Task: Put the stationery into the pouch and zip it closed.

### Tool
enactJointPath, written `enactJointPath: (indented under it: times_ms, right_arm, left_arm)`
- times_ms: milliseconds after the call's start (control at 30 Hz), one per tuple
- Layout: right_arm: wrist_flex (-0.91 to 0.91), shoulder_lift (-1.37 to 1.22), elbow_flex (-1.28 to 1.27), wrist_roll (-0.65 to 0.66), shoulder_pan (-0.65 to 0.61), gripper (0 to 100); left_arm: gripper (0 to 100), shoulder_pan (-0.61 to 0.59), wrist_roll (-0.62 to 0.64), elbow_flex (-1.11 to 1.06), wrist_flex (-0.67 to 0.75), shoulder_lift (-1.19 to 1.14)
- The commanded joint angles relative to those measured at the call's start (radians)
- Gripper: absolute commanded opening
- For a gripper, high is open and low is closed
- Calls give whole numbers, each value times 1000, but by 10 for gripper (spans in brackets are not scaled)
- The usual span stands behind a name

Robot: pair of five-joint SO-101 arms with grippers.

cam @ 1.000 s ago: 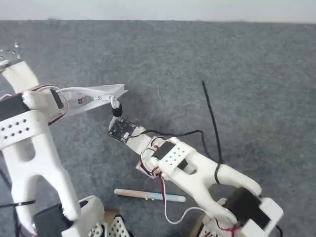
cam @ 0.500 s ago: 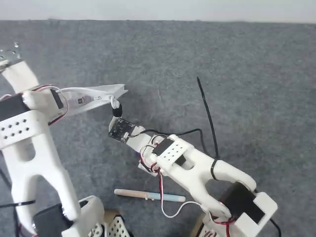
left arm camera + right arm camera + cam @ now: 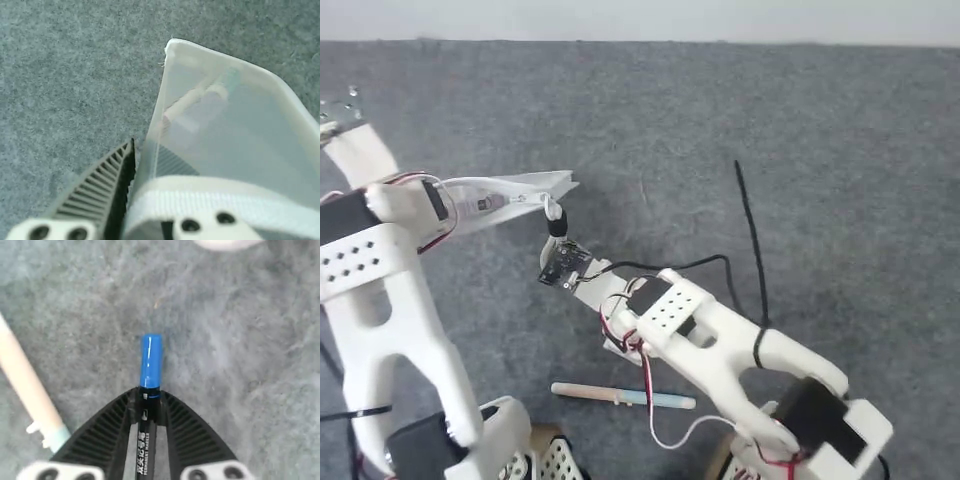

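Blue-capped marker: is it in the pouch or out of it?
Out. The right gripper is shut on the marker's black barrel, blue cap past the fingertips; the pouch is apart from it, in the left gripper.

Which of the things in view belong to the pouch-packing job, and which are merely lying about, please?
Job: translucent white mesh pouch; blue-capped black marker; cream pen with pale-blue end.
Not job: thin black strap; grey felt tabletop.

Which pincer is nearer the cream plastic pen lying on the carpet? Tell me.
Right. The right pincer, shut on a blue-capped black marker, sits beside the cream pen; the left pincer grips the white mesh pouch farther away.
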State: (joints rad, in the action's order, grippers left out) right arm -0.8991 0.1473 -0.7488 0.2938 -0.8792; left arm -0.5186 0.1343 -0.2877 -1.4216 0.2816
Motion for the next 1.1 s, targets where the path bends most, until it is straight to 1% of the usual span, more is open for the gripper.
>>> enactJointPath:
  times_ms: [0,200,467,600,700,867,1000,1067]
  right_arm:
    - [-25,114,38,6,-24,6]
    - [-76,219,38,3,-79,6]
    - [-73,378,25,2,-102,6]
    - [28,492,-61,2,-104,6]
    - [119,575,-137,2,-104,6]
    - [189,667,-181,0,-102,6]
    - [220,711,-183,-80,-101,6]
    - [226,723,-183,-100,-101,6]
  left_arm:
    - [15,-52,15,-30,9,-37]
    - [15,-51,15,-30,9,-37]
    - [15,-49,15,-31,9,-37]
    - [15,-48,15,-31,9,-37]
    - [15,-18,14,-35,8,-37]
    - [15,14,12,-47,9,-37]
    - [15,72,-9,-67,9,-37]
    - [15,100,-17,-74,9,-37]
